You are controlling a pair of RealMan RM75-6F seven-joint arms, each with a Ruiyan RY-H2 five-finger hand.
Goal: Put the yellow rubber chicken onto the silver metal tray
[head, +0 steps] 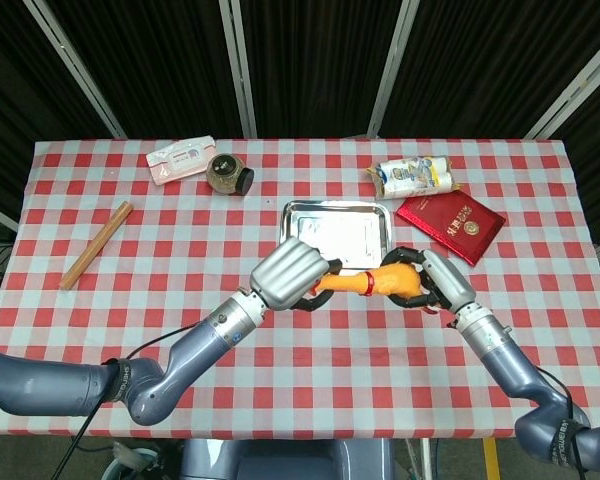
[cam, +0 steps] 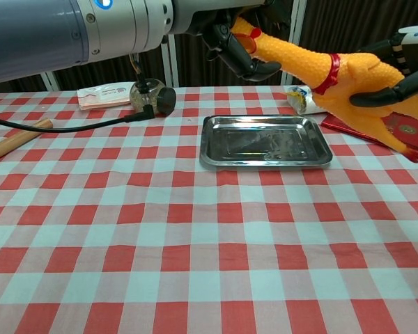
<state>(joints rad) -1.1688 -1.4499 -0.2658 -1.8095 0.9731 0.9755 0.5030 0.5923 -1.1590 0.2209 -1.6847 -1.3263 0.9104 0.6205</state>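
The yellow rubber chicken (head: 375, 281) (cam: 334, 76), with a red collar, hangs in the air between both hands, above the table. My left hand (head: 290, 272) (cam: 226, 35) grips its head and neck. My right hand (head: 432, 280) (cam: 404, 66) holds its body. The silver metal tray (head: 298, 215) (cam: 216, 149) lies bare on the checkered cloth, just beyond and below the chicken. In the chest view the chicken is up and to the right of the tray.
A red booklet (head: 450, 226) and a white packet (head: 412, 177) lie right of the tray. A dark jar (head: 227, 172) and a pink-white package (head: 180, 158) sit at the back left. A wooden stick (head: 96, 244) lies far left.
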